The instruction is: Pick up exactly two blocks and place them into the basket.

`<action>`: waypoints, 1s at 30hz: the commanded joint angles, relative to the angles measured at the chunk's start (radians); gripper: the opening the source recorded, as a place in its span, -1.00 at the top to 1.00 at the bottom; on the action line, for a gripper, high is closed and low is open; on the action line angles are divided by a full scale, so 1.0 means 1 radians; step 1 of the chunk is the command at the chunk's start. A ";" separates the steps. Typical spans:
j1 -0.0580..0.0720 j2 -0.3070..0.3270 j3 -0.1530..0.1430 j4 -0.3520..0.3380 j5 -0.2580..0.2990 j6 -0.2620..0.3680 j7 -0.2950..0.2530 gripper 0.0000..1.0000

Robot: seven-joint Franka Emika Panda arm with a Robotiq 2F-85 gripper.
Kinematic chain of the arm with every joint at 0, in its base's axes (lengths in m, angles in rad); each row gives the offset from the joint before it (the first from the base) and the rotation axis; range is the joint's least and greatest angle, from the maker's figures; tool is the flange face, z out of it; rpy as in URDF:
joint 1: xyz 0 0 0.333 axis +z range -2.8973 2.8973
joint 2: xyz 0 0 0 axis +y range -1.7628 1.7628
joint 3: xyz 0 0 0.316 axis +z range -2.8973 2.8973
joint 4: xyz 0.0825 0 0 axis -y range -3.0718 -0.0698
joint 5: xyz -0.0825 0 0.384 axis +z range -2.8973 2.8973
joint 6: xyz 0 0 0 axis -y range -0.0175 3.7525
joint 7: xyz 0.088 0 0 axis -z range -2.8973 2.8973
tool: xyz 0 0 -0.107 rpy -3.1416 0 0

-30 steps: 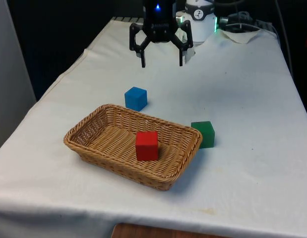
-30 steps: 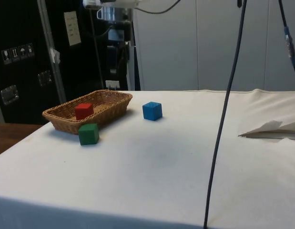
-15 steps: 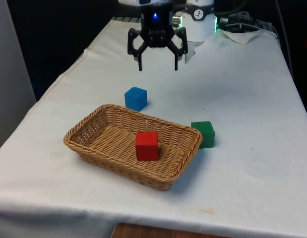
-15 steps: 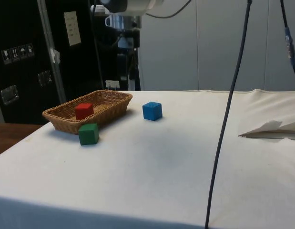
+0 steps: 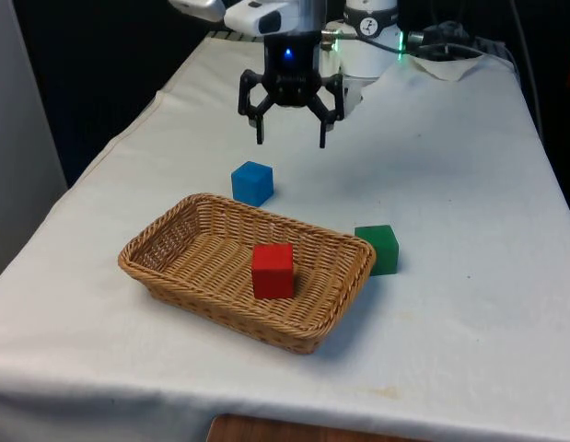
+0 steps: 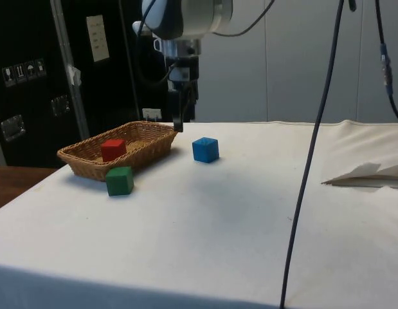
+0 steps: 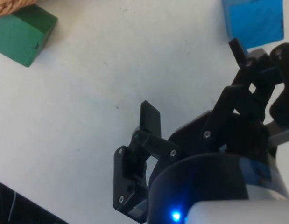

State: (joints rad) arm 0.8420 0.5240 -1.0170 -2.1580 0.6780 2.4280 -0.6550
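- Nearest, the oblong woven wicker basket (image 5: pixel 174 241) holds a red cube-shaped block (image 5: pixel 273 270) on its floor, so by my reckoning one block of the three is in.
- Just off the basket's rim, on the front view's right, a green cube-shaped block (image 5: pixel 378 249) sits on the white cloth.
- Beyond the basket's far rim stands a blue cube-shaped block (image 5: pixel 252 182), apart from it.
- Farthest, the black two-finger gripper (image 5: pixel 290 138) hangs spread wide and empty; the blue block lies below it, nearer the camera and slightly towards the front view's left.
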 commanded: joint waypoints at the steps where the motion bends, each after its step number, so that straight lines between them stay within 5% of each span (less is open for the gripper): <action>1: -0.006 0.010 0.010 -0.001 0.018 0.014 0.008 -1.00; 14: -0.011 0.031 0.014 0.005 0.021 0.005 0.079 -1.00; 21: -0.030 0.055 0.032 0.007 0.039 0.013 0.131 -1.00; 22: -0.023 0.056 0.026 0.007 0.029 0.006 0.135 -1.00; 30: -0.061 0.070 0.036 0.012 0.058 0.007 0.119 -1.00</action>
State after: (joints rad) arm 0.7970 0.5950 -0.9910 -2.1500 0.7240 2.4330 -0.5230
